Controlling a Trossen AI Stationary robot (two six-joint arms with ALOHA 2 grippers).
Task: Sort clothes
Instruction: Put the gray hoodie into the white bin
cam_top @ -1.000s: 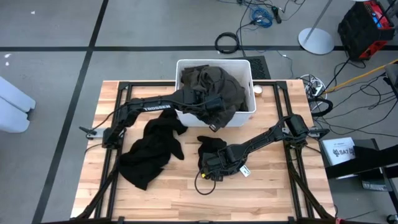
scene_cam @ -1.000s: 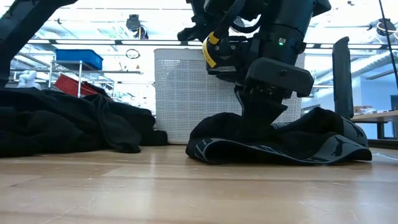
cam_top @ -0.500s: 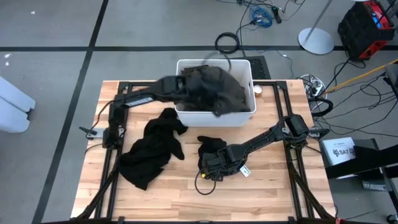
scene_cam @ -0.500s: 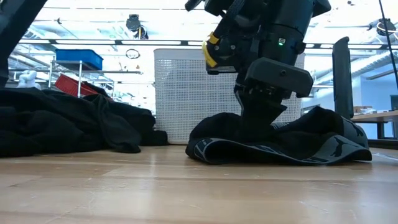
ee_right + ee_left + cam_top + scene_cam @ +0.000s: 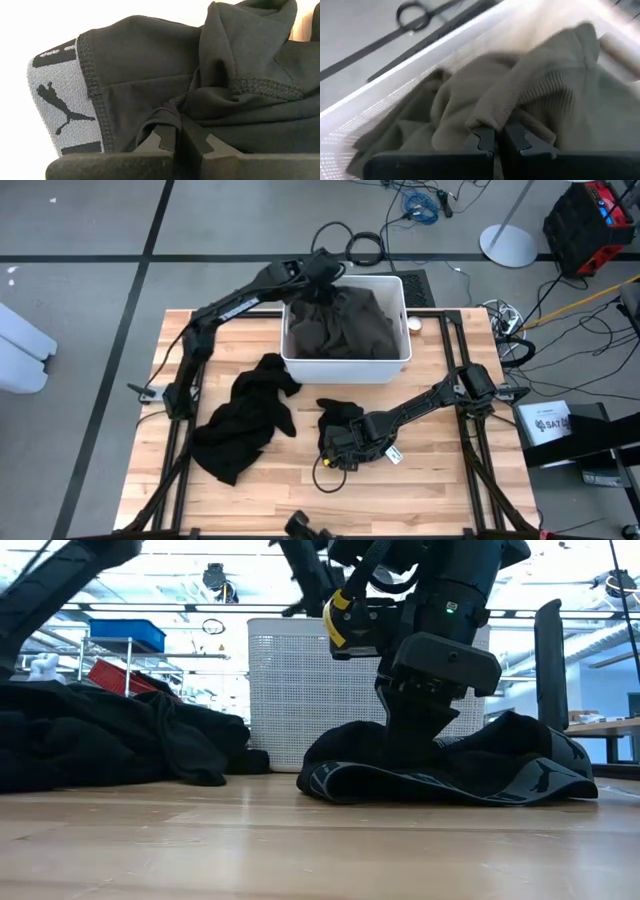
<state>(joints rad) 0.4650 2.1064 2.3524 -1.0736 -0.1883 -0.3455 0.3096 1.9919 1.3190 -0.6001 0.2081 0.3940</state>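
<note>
over the white bin (image 5: 397,362) at the desk's (image 5: 250,500) far edge, the left gripper (image 5: 500,140) has its jaws pinched on the olive garment (image 5: 340,320) lying in the bin. near the desk's middle the right gripper (image 5: 180,136) clamps black briefs (image 5: 335,418). another black garment (image 5: 245,420) lies to their left.

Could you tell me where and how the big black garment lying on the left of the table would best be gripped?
Probably at the raised, bunched ridge at its upper end, nearest the white bin. The black garment lies crumpled lower down too, so that crumpled fold is one of several that give fingers something to pinch. Come straight down from above with the left gripper, which now is shut on the olive garment in the bin.
</note>
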